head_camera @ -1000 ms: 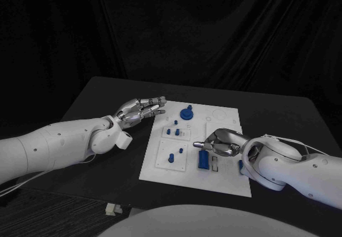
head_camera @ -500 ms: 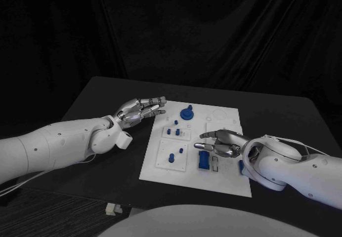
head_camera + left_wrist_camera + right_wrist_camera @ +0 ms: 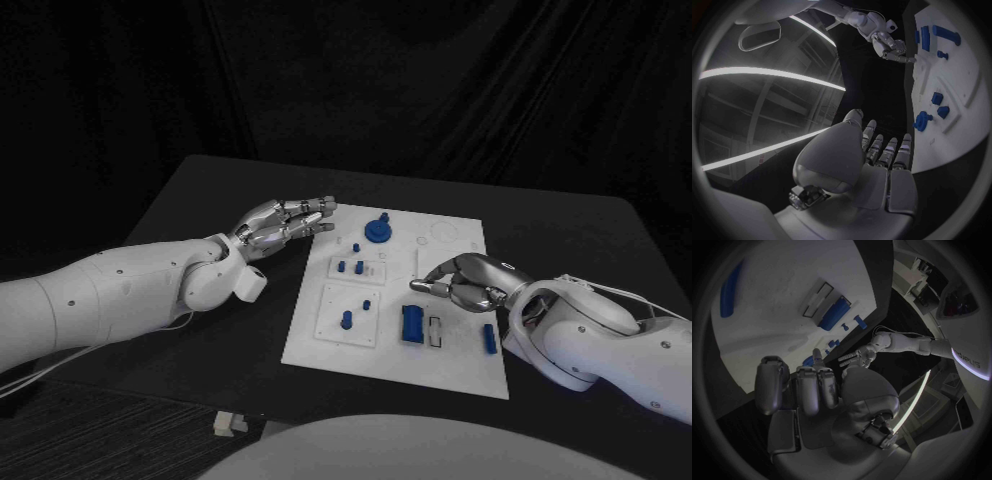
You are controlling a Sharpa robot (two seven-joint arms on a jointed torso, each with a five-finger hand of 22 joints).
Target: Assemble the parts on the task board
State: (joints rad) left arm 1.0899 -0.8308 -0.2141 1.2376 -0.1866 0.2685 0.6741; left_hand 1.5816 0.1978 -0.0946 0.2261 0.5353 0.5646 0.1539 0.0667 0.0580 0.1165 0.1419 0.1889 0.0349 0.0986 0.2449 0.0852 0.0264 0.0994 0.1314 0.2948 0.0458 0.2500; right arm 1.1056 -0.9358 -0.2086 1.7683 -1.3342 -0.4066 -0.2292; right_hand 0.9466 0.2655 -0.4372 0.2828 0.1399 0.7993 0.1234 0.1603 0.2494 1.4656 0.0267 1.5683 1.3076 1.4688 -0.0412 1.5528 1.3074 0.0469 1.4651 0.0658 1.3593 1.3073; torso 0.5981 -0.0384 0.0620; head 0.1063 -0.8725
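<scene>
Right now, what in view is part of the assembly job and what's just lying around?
Job: task board; blue parts on it, including a round knobbed piece; left hand; right hand.
Lying about: small pale block at the table's near edge.

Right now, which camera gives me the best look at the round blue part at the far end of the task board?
The head view: the round blue part sits unobstructed on the task board, seen from above. The left wrist view shows it somewhat larger but distorted near the left hand. In the right wrist view I cannot pick it out.
</scene>
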